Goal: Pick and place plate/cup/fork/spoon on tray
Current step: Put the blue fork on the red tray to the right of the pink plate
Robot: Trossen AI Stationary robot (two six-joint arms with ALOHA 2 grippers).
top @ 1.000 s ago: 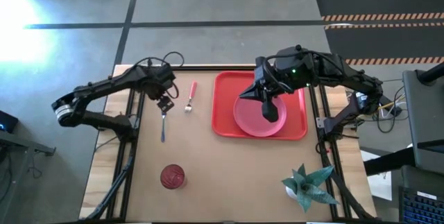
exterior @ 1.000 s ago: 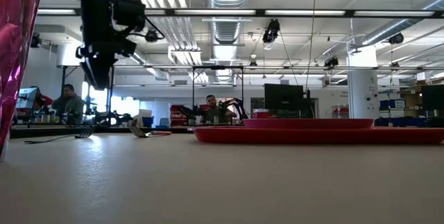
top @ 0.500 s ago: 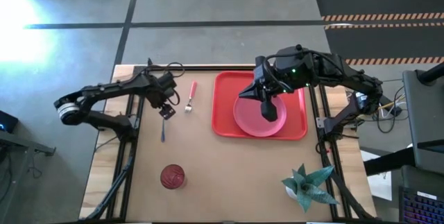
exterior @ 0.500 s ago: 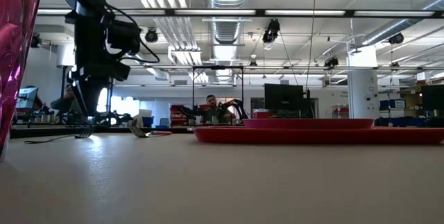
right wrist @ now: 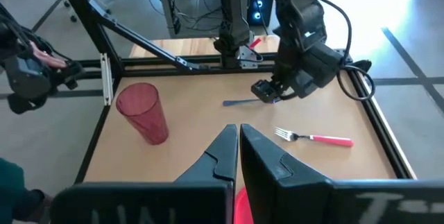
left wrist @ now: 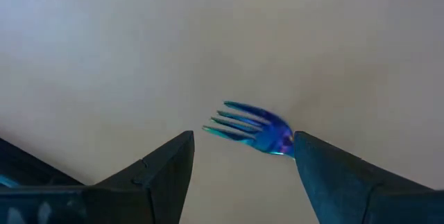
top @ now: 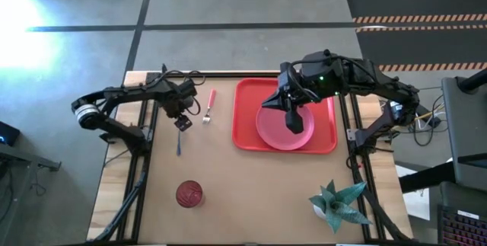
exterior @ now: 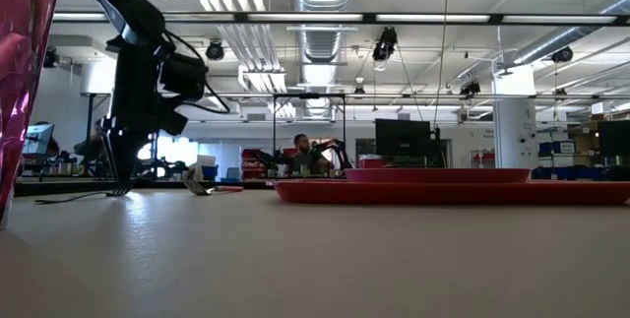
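While lowered, left gripper (top: 181, 120) straddles blue fork (top: 179, 141)

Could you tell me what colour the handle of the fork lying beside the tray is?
Red-pink, on the slim metal-tined fork; the right wrist view shows it best.

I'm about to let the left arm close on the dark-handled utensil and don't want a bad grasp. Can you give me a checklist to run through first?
1. Left gripper open: ok, its fingers are spread.
2. Utensil head between the fingers: ok, the tined head of the dark-handled utensil lies in the gap.
3. Gripper low enough: ok, in the low view it reaches down to the table.
4. Other fork clear of the grasp: ok, it lies apart, beside the gripper.
5. Tray has room: ok, the plate leaves bare tray.
6. Right gripper out of the way: ok, shut above the plate.
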